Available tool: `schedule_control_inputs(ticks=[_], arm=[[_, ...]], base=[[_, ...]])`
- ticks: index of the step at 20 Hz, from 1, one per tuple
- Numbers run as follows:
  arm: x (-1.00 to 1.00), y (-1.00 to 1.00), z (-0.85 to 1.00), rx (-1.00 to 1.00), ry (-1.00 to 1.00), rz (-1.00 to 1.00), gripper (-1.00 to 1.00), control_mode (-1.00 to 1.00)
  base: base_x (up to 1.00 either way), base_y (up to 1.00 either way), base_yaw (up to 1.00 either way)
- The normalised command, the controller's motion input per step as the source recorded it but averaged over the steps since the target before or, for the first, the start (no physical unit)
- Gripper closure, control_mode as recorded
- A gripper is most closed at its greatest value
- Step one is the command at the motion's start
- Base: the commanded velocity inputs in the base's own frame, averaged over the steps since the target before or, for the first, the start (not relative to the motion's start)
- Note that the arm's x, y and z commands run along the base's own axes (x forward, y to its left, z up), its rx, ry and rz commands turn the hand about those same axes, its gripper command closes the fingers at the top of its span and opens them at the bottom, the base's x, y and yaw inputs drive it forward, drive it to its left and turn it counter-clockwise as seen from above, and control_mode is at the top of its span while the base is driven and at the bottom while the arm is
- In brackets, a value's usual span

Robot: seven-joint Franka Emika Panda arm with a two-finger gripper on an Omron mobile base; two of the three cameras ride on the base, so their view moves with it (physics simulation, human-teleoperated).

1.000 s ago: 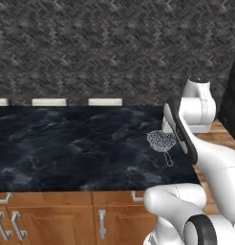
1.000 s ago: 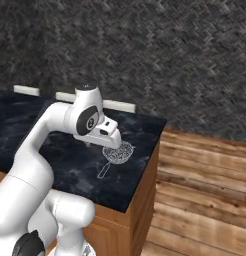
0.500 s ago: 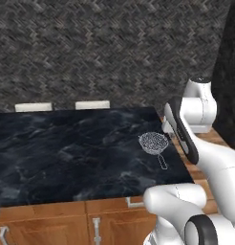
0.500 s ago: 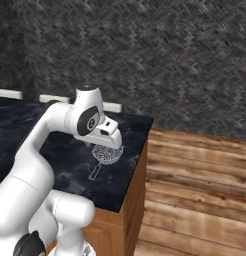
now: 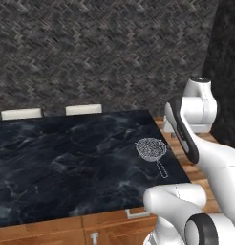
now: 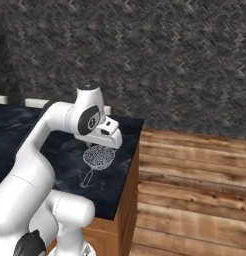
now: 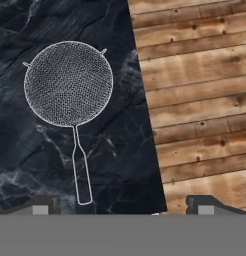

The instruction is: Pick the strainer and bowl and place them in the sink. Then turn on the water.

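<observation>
A dark herringbone wall (image 5: 90, 52) rises behind a black marbled counter (image 5: 62, 167) with pale veins, set on wooden cabinets (image 5: 67, 229). Beside the counter's end runs a plank floor (image 6: 195, 190) of warm brown boards.

The white arm (image 6: 50, 130) bends over the counter's right end, its hand hanging above the strainer (image 7: 69, 84).

The strainer lies flat on the counter near the corner by the floor — a round basket of fine silver wire mesh with a bright rim, two short lugs sticking out on the side away from the handle. Its thin handle is a narrow wire loop, running straight from the rim toward the counter's front edge; the dark stone shows through both mesh and loop. In the left base view it sits close to the counter's right edge.

The gripper (image 7: 120, 205) hovers over it with jaws spread wide and nothing between them — in the hand view one fingertip (image 7: 40, 204) is over the counter, the other over the floor.
</observation>
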Motion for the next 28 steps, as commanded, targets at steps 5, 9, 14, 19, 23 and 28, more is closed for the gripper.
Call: schedule_control_inputs(ticks=[5, 9, 14, 19, 23, 28], arm=[[0.0, 0.0, 0.0, 0.0, 0.0, 0.0, -1.0, 1.0], [0.0, 0.0, 0.0, 0.0, 0.0, 0.0, -1.0, 1.0], [0.0, 0.0, 0.0, 0.0, 0.0, 0.0, -1.0, 1.0], [0.0, 0.0, 0.0, 0.0, 0.0, 0.0, -1.0, 1.0], [0.04, 0.17, -0.16, 0.0, 0.0, 0.0, -1.0, -1.0], [0.11, 0.41, -0.43, 0.0, 0.0, 0.0, -1.0, -1.0]], base=[[0.01, 0.01, -0.08], [0.0, 0.04, -0.1], [0.0, 0.01, -0.03], [0.0, 0.0, 0.0], [0.0, 0.0, 0.0], [0.0, 0.0, 0.0]])
